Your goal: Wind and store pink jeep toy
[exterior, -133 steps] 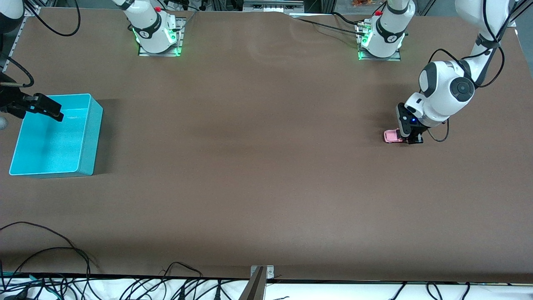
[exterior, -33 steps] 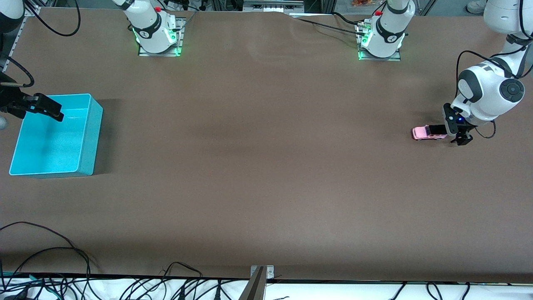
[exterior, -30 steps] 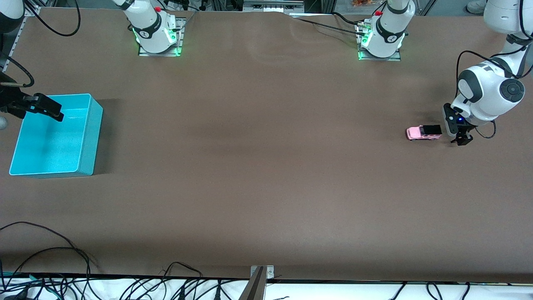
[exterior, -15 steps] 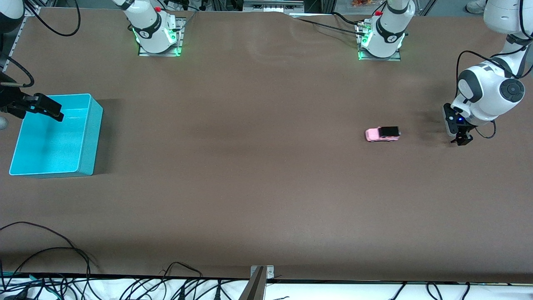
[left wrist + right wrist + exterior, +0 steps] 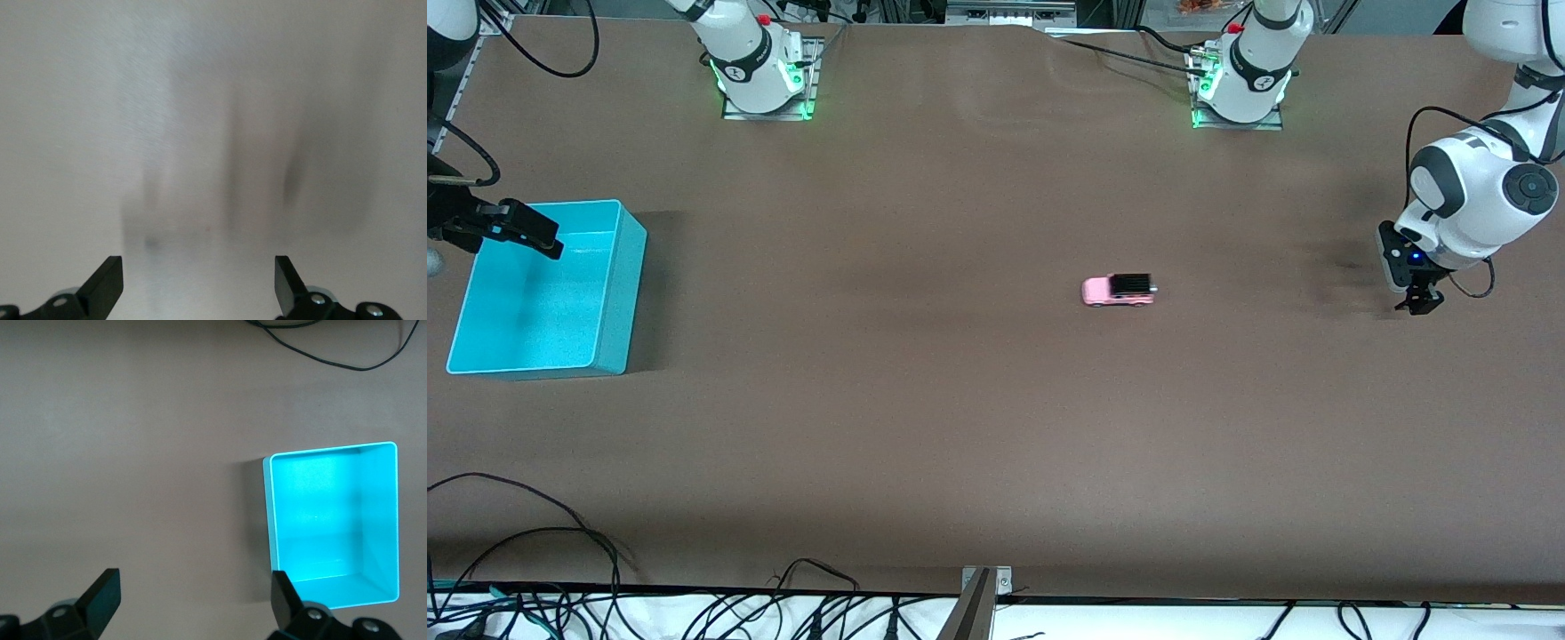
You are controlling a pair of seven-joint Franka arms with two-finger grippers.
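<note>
Jeep is loose and rolling. The pink jeep toy (image 5: pixel 1119 290) now sits mid-table, well apart from the left gripper (image 5: pixel 1416 300); half a second ago it was much closer to that gripper, and a second ago just beside it. So the wind-up and release are done, and the car is running under its own spring toward the teal bin (image 5: pixel 609 286).

We see the left gripper with fingers spread and nothing between them (image 5: pixel 198 283), hanging low over the table at the left arm's end, about where it let go. Its wrist view shows only bare table.

The right gripper (image 5: pixel 527 233) hovers over the bin's rim, fingers spread and empty (image 5: pixel 193 600), unchanged over the last seconds; that arm waits. Its wrist view looks straight down at the empty bin (image 5: pixel 268 520).

Jeep lies between the bin and the left gripper, closer to the gripper, at about the bin's own depth on the table. Our read: storing is all that's left. We likely wait for the car to stop, then the right arm picks it up and drops it in. Risk: it veers or stops short of the right arm's easy reach.
</note>
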